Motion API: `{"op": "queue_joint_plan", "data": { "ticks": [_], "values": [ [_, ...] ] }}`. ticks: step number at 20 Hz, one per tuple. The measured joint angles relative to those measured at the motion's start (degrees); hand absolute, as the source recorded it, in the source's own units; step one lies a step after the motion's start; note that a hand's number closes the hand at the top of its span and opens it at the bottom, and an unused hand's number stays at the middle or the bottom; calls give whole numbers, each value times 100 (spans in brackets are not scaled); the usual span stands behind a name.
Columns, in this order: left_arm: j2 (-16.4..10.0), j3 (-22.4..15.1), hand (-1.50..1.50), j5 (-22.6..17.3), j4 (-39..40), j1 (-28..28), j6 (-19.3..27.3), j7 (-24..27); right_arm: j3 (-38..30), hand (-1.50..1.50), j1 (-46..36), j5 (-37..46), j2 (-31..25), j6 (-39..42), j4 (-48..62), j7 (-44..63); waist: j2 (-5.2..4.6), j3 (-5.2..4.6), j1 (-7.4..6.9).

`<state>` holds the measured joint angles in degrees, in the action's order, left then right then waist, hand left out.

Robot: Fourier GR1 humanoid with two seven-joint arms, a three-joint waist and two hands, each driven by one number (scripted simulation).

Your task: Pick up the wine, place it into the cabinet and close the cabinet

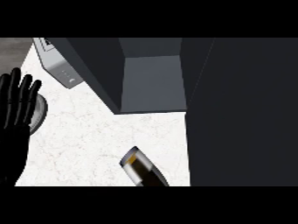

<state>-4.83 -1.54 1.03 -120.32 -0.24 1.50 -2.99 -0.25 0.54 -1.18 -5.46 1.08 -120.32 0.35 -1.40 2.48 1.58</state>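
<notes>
Wine bottle (143, 170) glossy, perhaps glass; counter (93, 131) smooth marble.

The left hand (8, 118) rests open at the left edge, fingers up. The wine bottle (143, 169) shows low in the view, over the white counter (80, 131). The grey cabinet (151, 83) stands open. Its big dark door (254, 113) fills the right side.
</notes>
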Motion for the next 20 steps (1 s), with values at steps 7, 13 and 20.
{"op": "queue_joint_plan", "data": {
  "ticks": [7, 13, 20],
  "values": [
    [-1350, -1630, -150, 1935, -112, -81, -1225, 764, 218, -150, 45, -140, -3, 219, 64, 44, 221, -97, 176],
    [-1989, -3323, -150, 3514, 279, 78, -1738, 936, 631, -150, 167, -379, -52, 596, 102, 285, 283, -175, 164],
    [-1844, -5326, -150, 5451, 1230, 512, -1173, 860, 762, -150, 297, -570, -115, 730, -125, 591, 346, -250, 17]
  ]
}}
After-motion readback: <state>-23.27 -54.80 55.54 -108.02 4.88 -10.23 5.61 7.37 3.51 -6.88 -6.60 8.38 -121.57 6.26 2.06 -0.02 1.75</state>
